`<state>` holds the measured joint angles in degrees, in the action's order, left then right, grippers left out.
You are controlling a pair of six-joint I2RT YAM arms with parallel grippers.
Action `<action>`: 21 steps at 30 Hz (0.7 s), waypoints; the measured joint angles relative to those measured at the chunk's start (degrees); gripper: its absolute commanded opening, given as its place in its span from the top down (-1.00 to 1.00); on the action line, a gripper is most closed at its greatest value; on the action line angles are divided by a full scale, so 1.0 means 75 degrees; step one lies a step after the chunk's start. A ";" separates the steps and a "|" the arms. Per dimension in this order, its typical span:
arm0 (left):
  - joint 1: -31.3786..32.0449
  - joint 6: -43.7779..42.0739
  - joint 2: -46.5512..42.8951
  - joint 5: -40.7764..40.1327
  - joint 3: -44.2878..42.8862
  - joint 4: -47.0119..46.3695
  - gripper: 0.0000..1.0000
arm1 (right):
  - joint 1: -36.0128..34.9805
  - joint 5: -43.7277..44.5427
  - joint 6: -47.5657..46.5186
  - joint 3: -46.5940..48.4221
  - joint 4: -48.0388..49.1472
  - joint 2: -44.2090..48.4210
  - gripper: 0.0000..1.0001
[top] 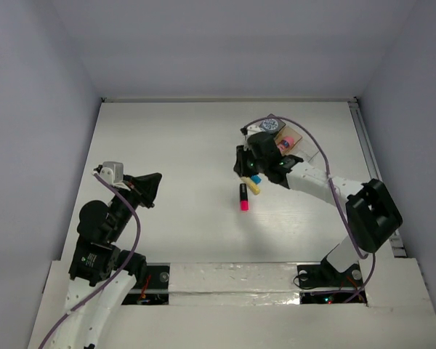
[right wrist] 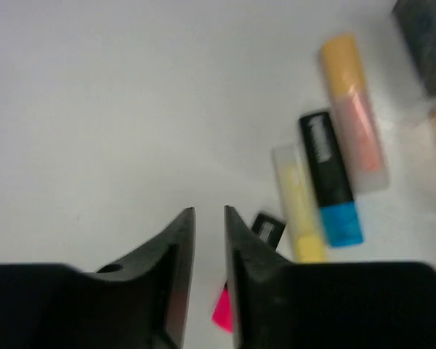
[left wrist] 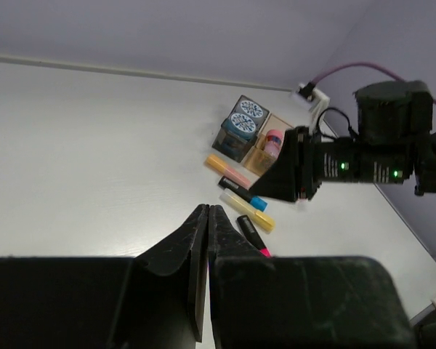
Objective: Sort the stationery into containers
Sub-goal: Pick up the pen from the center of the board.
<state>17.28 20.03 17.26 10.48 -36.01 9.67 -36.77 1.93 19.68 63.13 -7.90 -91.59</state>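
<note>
Four markers lie on the white table: orange (right wrist: 352,120), black-blue (right wrist: 330,182), yellow (right wrist: 299,203) and pink-black (left wrist: 252,234). My right gripper (right wrist: 209,211) hovers low over them. Its jaws stand a narrow gap apart with nothing between, and its right finger covers part of the pink-black marker (top: 243,198). Beyond the markers are the containers. The dark grey tray (left wrist: 225,138) holds two blue-and-white pots (left wrist: 245,116), and the amber tray (left wrist: 261,161) holds a pink-topped stick (left wrist: 274,138). My left gripper (left wrist: 208,211) is shut and empty, well to the left of it all (top: 154,182).
The containers (top: 280,138) sit toward the back right of the table, next to the right arm's forearm (top: 316,182). A purple cable (top: 312,142) loops over them. Grey walls enclose the table on three sides.
</note>
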 measured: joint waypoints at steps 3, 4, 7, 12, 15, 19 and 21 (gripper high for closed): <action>0.0000 0.0006 0.0026 0.0006 0.0000 -0.0006 1.00 | -0.0428 0.0233 -0.0044 -0.0332 -0.0332 0.0006 -0.29; 0.0000 0.0006 0.0058 0.0026 0.0000 -0.0012 1.00 | -0.0481 0.0347 -0.0038 -0.0431 -0.0440 0.0006 -0.30; 0.0000 0.0015 0.0326 0.0221 -0.0003 -0.0119 1.00 | -0.0583 0.0565 0.0029 -0.0836 -0.0685 0.0006 -0.24; 0.0023 0.0242 0.1568 0.0705 -0.0006 -0.0280 0.92 | -0.0595 0.0691 0.0172 -0.1297 -0.0810 -0.0006 -0.12; 0.0087 0.0746 0.1920 0.1020 0.0166 -0.0679 0.88 | -0.0609 0.0711 0.0204 -0.1294 -0.0717 -0.0189 -0.02; 0.0289 0.1329 0.1874 0.1008 0.0592 -0.1174 0.86 | -0.0650 0.0676 0.0230 -0.1291 -0.0682 -0.0562 0.09; 0.0452 0.1559 0.1891 0.0880 0.0758 -0.1431 0.90 | -0.0699 0.0685 0.0233 -0.1268 -0.0632 -0.0638 0.09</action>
<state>20.67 31.73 31.44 17.08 -30.33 -1.06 -42.02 7.07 21.43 53.63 -12.64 -96.38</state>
